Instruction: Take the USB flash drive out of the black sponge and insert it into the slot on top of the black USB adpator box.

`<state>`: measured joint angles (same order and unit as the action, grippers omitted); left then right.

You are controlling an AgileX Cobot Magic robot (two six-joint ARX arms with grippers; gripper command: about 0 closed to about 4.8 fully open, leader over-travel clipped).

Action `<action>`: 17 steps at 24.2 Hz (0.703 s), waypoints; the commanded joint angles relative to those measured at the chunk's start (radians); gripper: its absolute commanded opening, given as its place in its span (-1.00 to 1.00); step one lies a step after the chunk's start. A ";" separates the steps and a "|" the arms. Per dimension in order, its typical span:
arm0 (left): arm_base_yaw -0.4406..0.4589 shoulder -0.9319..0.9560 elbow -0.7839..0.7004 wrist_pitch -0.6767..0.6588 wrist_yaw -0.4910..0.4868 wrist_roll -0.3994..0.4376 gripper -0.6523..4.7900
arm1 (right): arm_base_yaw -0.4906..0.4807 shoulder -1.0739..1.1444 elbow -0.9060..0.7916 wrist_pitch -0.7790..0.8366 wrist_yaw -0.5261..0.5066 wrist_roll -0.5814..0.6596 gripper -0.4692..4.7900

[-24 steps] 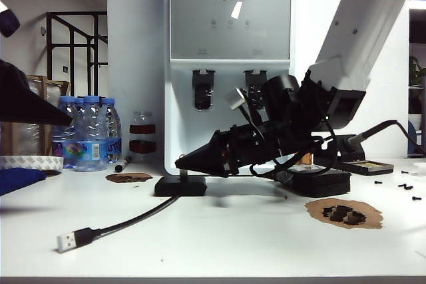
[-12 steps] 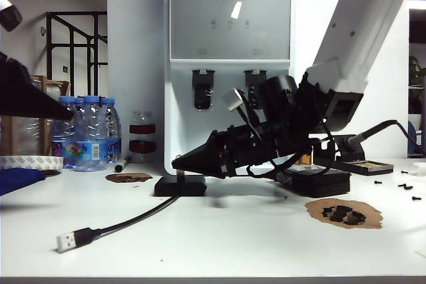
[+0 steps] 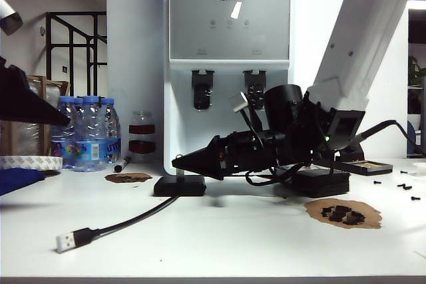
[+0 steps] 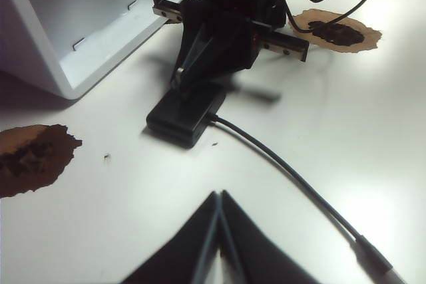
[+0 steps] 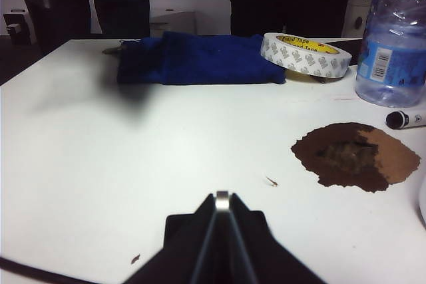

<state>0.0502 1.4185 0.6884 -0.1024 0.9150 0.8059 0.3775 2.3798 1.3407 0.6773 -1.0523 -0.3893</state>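
My right gripper points left, almost level, with its tips just above the black USB adaptor box. It is shut on the USB flash drive, whose silver end shows between the fingertips. In the left wrist view the right gripper meets the box's upper face; the slot is hidden under it. The black sponge lies behind the right arm. My left gripper is shut and holds nothing; it hovers at the far left, apart from the box.
The box's black cable runs to a silver plug near the front edge. A water dispenser stands behind. Bottles, tape roll and blue cloth sit left. A brown patch with foam scraps lies right.
The right gripper has sunk at the wrist and turned more level, its tips staying over the box. The left gripper has hardly moved.
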 commanded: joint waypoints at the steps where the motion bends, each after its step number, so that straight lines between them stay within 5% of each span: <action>1: 0.003 -0.005 0.007 0.004 0.000 0.008 -0.78 | -0.001 0.010 -0.004 -0.047 0.004 0.026 -0.84; 5: 0.003 -0.005 0.007 0.003 0.000 0.008 -0.78 | -0.005 0.010 -0.004 -0.110 -0.006 -0.029 -0.84; 13: 0.003 -0.005 0.009 -0.002 0.000 0.008 -0.78 | -0.003 -0.016 -0.003 -0.387 0.049 -0.327 -0.84; 17: 0.003 -0.005 0.009 -0.003 0.000 0.008 -0.78 | 0.003 -0.021 0.000 -0.436 0.169 -0.420 -0.83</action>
<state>0.0502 1.4185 0.6933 -0.1059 0.9127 0.8059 0.3748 2.3398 1.3579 0.3866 -0.9966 -0.7086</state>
